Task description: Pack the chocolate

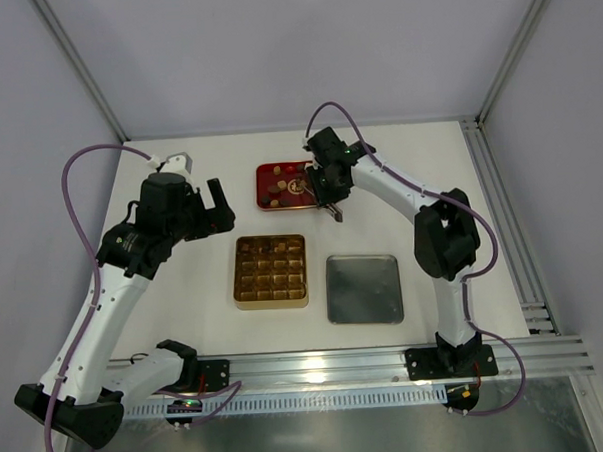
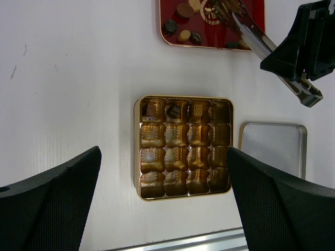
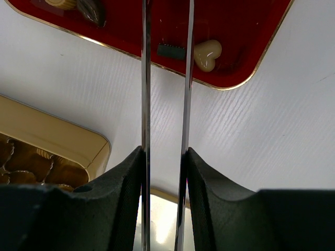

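Right gripper (image 3: 163, 157) clamps steel tongs (image 3: 145, 78) to reach tiny chocolate (image 3: 208, 55) in the red tray (image 3: 246, 31), upper frame; left gripper (image 2: 162, 178) hangs spread wide.

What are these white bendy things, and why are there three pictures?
They are two robot arms bolted to a table. One picture looks down from above; the other two come from a small camera on each wrist. On the table lie a gold box with little compartments, a red tray of chocolates and a shallow silver tray. The right fingers squeeze metal tweezers that reach over the red tray. The left fingers are open and hold nothing, above the gold box, where a dark piece or two already sits.
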Controlling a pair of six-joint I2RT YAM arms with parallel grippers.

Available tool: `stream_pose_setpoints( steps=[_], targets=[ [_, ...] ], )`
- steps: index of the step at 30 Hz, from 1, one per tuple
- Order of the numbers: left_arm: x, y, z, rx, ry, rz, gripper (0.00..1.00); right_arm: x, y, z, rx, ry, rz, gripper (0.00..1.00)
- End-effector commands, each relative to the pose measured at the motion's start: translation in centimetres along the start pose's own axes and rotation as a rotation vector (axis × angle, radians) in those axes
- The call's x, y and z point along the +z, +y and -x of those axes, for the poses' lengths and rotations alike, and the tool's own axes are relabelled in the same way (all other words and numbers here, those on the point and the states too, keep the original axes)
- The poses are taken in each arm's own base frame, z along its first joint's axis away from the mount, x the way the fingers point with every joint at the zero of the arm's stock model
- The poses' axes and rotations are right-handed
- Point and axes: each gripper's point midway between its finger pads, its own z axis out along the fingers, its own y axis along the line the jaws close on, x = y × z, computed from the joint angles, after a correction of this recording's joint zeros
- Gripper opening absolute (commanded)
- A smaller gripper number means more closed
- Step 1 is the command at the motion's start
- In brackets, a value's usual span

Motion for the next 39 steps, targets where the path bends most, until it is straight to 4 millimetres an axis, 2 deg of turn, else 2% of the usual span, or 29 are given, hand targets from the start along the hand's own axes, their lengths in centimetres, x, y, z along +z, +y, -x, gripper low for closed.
stream_pose_setpoints(
  steps=[1,13,16,24,31,39],
  targets=[
    [-0.4,-0.7,0.8,-0.004,-0.024,-0.030,1.00,-3.0,0.3,1.8,0.002,-0.084,0.023,0.39],
    [-0.7,-0.5,0.9,0.000,-0.031,-0.022,1.00,-2.0,0.4,2.6,-0.009,-0.076,0.018,0.40],
    [-0.9,-0.5,0.9,0.001,-0.034,-0.024,1.00,-2.0,0.4,2.5,-0.008,-0.072,0.020,0.37],
    [-1.0,-0.5,0.9,-0.002,-0.036,-0.026,1.00,-3.0,0.3,3.1,-0.016,-0.090,0.012,0.30],
    [-1.2,-0.3,0.9,-0.001,-0.038,-0.021,1.00,-4.9,0.0,3.5,-0.011,-0.119,0.004,0.29],
    [-1.2,-0.4,0.8,-0.008,-0.040,-0.027,1.00,-5.9,-0.7,2.8,0.015,-0.135,0.010,0.30]
  ],
)
